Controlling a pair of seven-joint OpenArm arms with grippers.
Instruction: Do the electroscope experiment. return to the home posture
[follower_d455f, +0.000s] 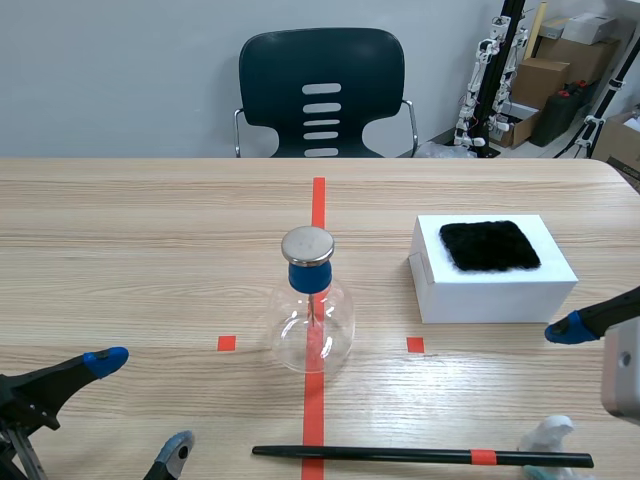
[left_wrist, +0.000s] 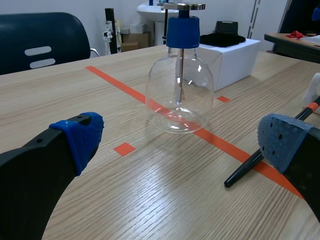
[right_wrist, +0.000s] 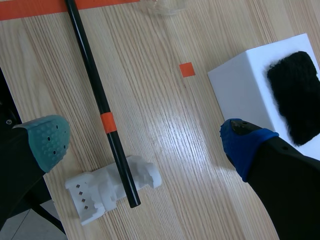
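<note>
Black-fingered, your left claw (follower_d455f: 142, 403) stands apart and empty at the worktop's (follower_d455f: 120, 230) near left corner. The glass electroscope (follower_d455f: 312, 320) sits mid-worktop and is likely light, fragile and slippery, so grip it at its blue stopper (follower_d455f: 309, 277). The rod (follower_d455f: 400, 455) along the near edge looks stiff and light; take it mid-shaft. Your right claw (right_wrist: 145, 142) gapes empty above it.
</note>
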